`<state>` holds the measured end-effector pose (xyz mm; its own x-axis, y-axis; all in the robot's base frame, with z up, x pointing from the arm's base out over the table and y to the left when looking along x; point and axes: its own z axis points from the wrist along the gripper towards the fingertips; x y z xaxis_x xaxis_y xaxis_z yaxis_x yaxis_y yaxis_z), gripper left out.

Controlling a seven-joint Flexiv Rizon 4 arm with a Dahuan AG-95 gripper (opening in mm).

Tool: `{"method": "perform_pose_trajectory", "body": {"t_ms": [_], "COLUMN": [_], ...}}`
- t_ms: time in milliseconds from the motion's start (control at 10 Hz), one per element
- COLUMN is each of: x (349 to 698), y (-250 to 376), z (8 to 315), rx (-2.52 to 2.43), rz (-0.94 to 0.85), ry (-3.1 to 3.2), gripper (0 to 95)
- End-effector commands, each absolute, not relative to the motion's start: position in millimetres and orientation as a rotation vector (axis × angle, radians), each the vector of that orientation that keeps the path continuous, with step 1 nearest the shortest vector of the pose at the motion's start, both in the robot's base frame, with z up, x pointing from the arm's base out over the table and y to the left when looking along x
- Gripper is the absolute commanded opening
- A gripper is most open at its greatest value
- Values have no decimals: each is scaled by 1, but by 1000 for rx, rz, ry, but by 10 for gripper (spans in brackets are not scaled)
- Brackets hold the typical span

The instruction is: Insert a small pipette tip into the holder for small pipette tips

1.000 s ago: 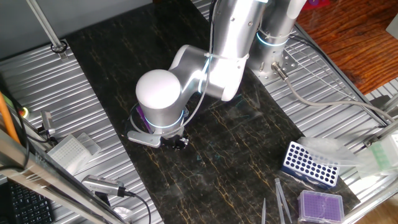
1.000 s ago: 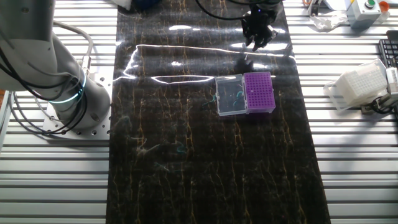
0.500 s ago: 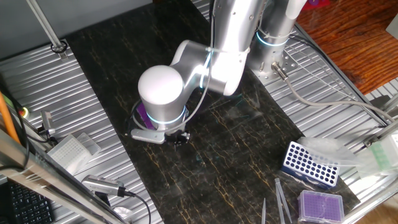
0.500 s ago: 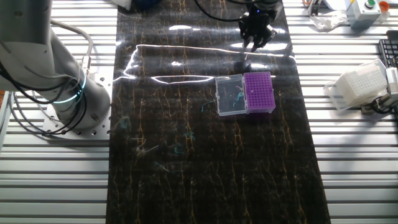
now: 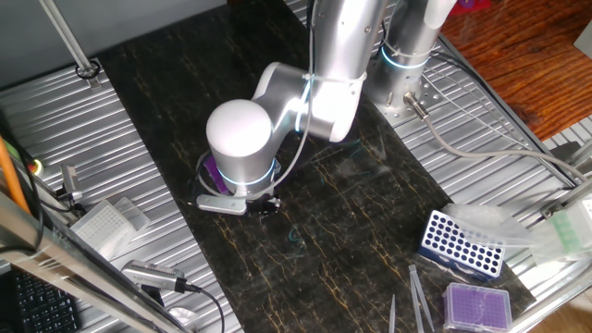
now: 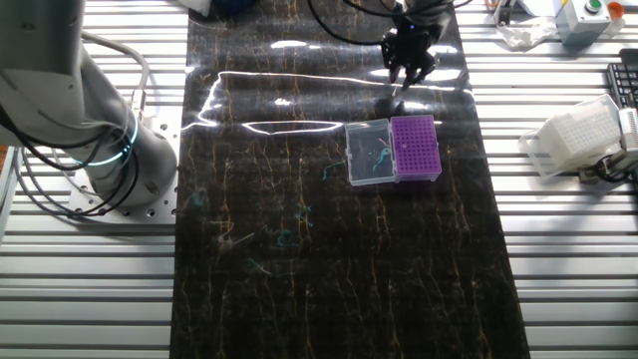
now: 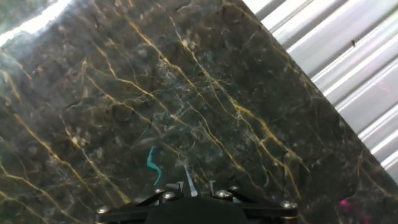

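Movement over the last second has been small: the pincer [image 6: 409, 72] has sunk slightly towards the dark marble tabletop [image 6: 299, 289] and hangs just beyond the holder for small pipette tips [image 6: 415, 147]. In the hand view a thin clear pipette tip [image 7: 189, 182] sticks out between the closed fingers, so I judge the pickup done and the carry to the purple grid next. No readable writing or brand anywhere.
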<state>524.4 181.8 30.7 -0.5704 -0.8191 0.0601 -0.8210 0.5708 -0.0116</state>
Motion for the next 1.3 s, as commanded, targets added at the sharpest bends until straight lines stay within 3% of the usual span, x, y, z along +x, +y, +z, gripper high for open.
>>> {"method": "perform_pose_trajectory", "body": {"t_ms": [100,1300], "x": [524,523], "y": [181,172], "z": [28,12], "rx": [1487,1614], "rz": [67,128], "ry": [-2719,-2665], "gripper": [190,190]}}
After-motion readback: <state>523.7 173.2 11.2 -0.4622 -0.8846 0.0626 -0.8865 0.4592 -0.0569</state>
